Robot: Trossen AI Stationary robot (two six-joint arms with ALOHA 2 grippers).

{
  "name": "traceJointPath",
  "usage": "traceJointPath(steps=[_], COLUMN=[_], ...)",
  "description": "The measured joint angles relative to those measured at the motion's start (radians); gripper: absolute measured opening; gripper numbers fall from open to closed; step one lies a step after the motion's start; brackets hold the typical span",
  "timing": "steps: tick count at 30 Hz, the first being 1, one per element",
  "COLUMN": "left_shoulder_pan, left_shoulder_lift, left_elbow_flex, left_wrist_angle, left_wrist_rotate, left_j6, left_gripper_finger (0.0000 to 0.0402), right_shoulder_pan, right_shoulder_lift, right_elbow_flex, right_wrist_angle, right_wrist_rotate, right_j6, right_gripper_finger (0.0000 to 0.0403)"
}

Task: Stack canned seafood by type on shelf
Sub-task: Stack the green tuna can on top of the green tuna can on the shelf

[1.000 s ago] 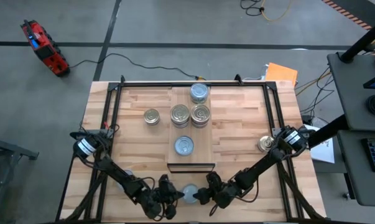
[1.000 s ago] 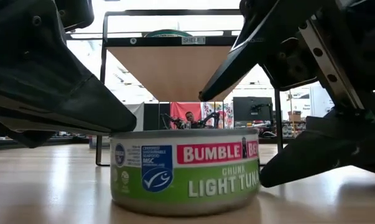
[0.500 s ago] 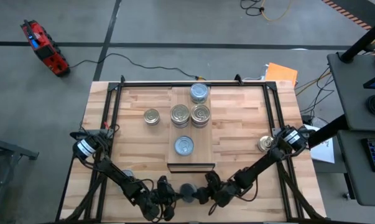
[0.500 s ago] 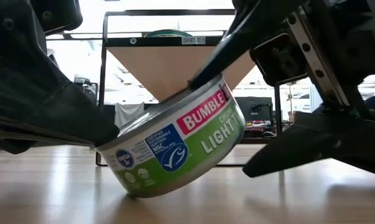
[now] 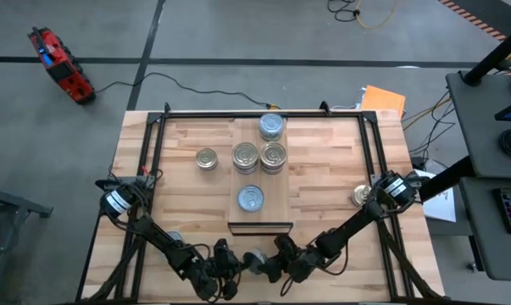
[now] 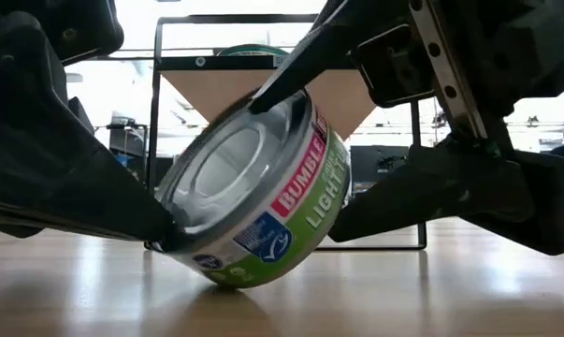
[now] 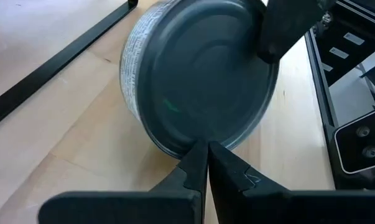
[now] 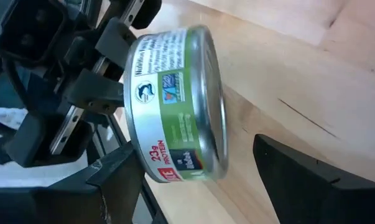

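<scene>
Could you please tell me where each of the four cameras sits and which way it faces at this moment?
High view: above the table, looking straight down; shows both arms, the left gripper and the right gripper.
Low view: at tabletop height, facing the shelf behind the tilted tuna tin; both arms crowd the sides.
Left wrist view: on the left arm, facing the tin's flat end; its closed fingers touch the rim.
Right wrist view: on the right arm, facing the tin's side between its spread fingers.
All four show that tin.

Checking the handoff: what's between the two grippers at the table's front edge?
A tilted tuna can, propped on its rim between the shut left gripper and right gripper; clearest in the low view.
</scene>
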Motion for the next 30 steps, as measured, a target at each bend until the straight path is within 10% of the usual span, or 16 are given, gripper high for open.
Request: traceJointPath(steps=[16, 30], left_shoulder_pan=[0.0, 0.0], left_shoulder_lift=[0.001, -0.002], left_elbow_flex=[0.0, 0.0], left_wrist_angle=[-0.004, -0.041], left_wrist_rotate=[-0.002, -0.006], left_j6=[0.0, -0.011], left_gripper_finger=[0.0, 0.0], right_shoulder_pan=[-0.002, 0.016], right_shoulder_lift=[0.001, 0.002], right_elbow_flex=[0.015, 0.241], right_wrist_angle=[-0.025, -0.505], right_wrist_rotate=[-0.001, -0.008], right_j6=[-0.167, -0.434], right_gripper_finger=[0.0211, 0.0225])
